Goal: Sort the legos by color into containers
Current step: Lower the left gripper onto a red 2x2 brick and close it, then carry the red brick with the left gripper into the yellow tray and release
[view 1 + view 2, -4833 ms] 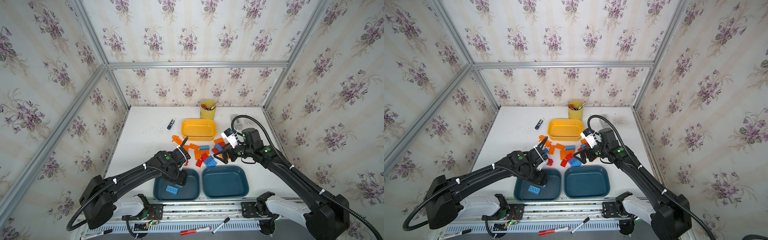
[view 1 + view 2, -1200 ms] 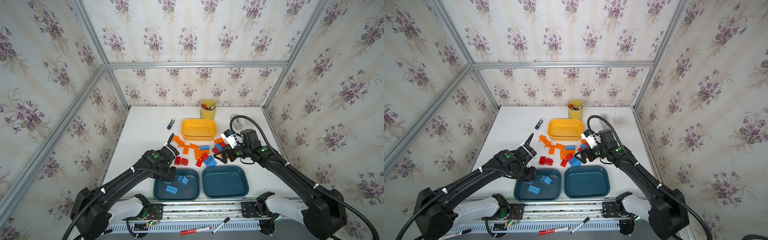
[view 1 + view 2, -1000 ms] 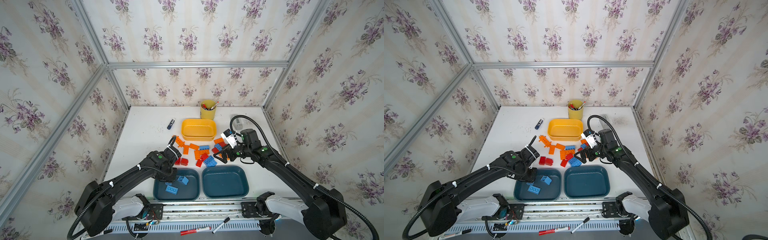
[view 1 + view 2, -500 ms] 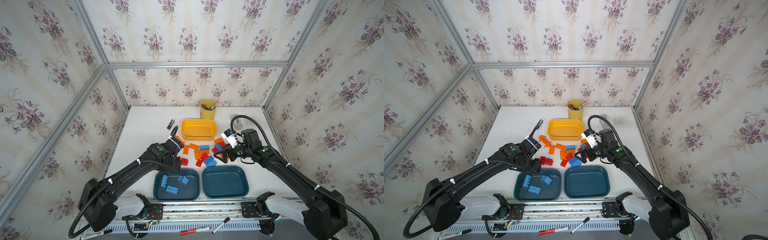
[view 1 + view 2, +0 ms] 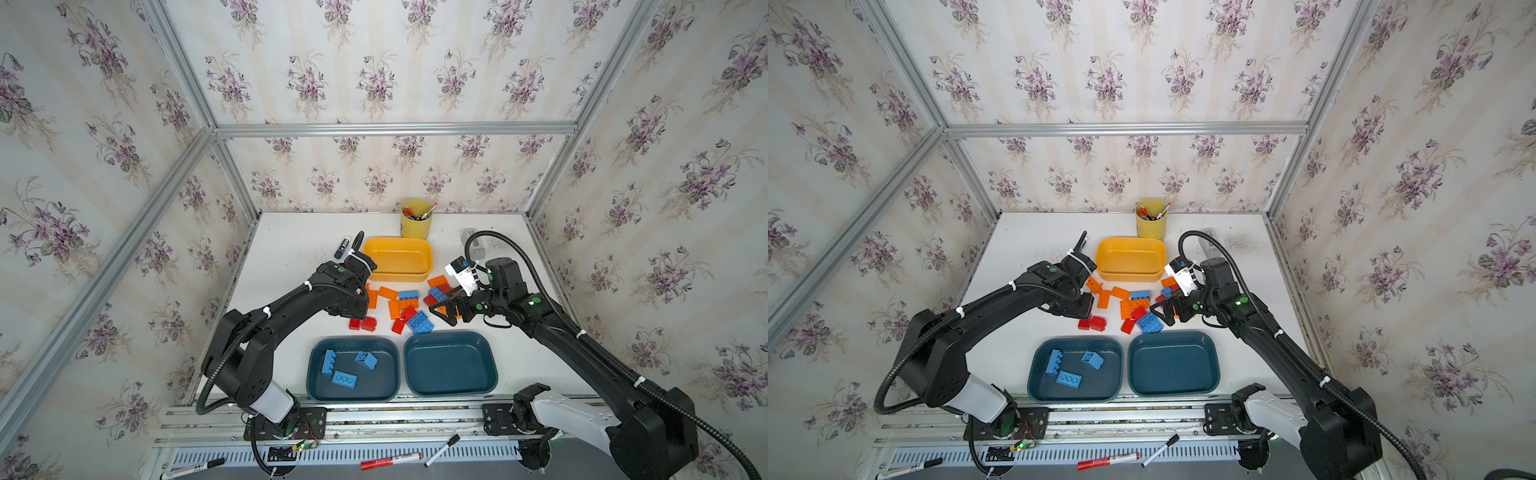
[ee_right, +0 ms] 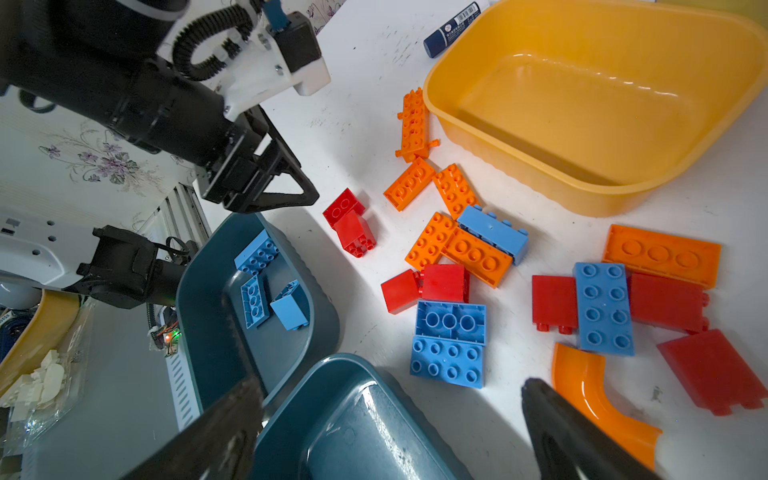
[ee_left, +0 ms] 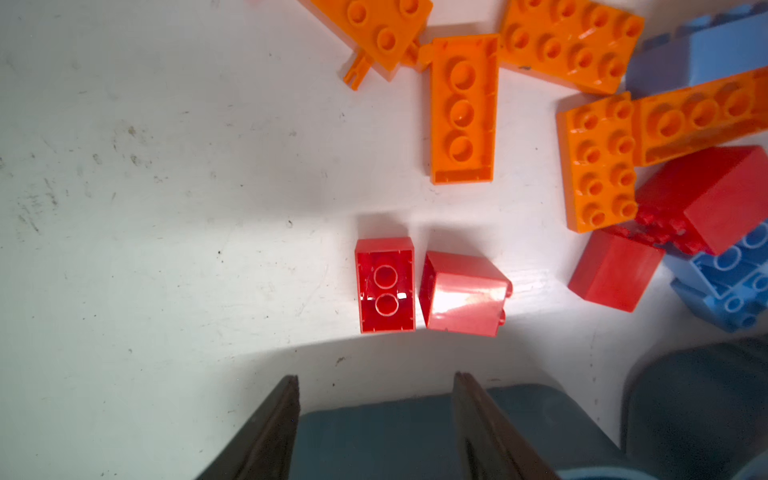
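Blue, orange and red legos (image 5: 409, 305) lie in a loose pile between the containers. The near left teal tub (image 5: 374, 384) holds three blue bricks (image 5: 1068, 365). Beside it, the right teal tub (image 5: 451, 365) is empty, and so is the yellow tub (image 5: 397, 259) at the back. My left gripper (image 5: 354, 309) hangs open and empty at the pile's left edge, just above two red bricks (image 7: 384, 284) that lie side by side. In the left wrist view its jaws stand apart with nothing between them. At the pile's right side my right gripper (image 5: 442, 309) is wide open and empty, near a curved orange piece (image 6: 590, 382).
A yellow cup of pens (image 5: 417, 218) stands at the back wall. A dark blue marker (image 5: 341, 248) lies left of the yellow tub. Loose markers (image 5: 390, 461) lie on the front rail below the table edge.
My left gripper opened and let a blue brick fall into the left teal tub, which now holds three. The arm then swung back from the tub to the pile. The right arm has stayed still.
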You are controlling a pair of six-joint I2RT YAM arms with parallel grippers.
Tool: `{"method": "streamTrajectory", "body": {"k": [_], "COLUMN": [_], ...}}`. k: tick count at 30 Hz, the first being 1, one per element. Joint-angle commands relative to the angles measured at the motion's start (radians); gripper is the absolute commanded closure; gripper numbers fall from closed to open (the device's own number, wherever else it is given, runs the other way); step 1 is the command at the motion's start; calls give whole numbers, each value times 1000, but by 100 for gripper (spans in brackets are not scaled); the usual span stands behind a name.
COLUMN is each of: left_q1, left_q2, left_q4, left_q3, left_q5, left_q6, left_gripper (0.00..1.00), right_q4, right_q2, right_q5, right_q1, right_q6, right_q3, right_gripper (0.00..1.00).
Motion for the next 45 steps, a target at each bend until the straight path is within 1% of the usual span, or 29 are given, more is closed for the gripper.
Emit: {"method": "streamTrajectory", "body": {"k": [1,5,10,14,19,20,25,28,31,33,35,38,41,45], "left_q1": [9,25,27,28,30,30,30,30,30,28,29,31,31,47], "left_q2": [31,58,104,127,150,157,173,176,172,144,101,55,34,54], "left_q4": [61,91,128,164,177,180,189,191,193,187,179,131,80,55], "left_q3": [-10,-30,-47,-66,-79,-81,-87,-90,-98,-103,-105,-62,23,169], "left_q5": [4,-4,21,47,39,40,43,45,65,80,81,68,65,80], "left_q6": [18,24,35,44,48,47,47,47,46,46,46,54,73,97], "left_gripper": [39,41,41,43,44,49,51,55,63,69,70,70,69,69], "right_q4": [-1,1,30,24,15,15,11,9,8,5,0,-5,-2,16], "right_q2": [-6,-9,-18,-28,-38,-39,-42,-41,-40,-41,-44,-41,-34,-30], "right_q5": [0,-12,-51,-53,-49,-48,-45,-44,-44,-41,-32,-19,-10,0], "right_q1": [-3,-3,-4,-3,-3,-3,-3,-3,-4,-4,-4,-4,-5,-7], "right_q6": [-7,0,28,30,30,31,29,27,25,24,22,17,18,23], "right_q3": [8,6,-16,-28,-34,-35,-39,-39,-37,-34,-32,-24,-12,-5], "right_gripper": [0,0,0,0,0,0,0,0,0,0,0,0,0,0]}}
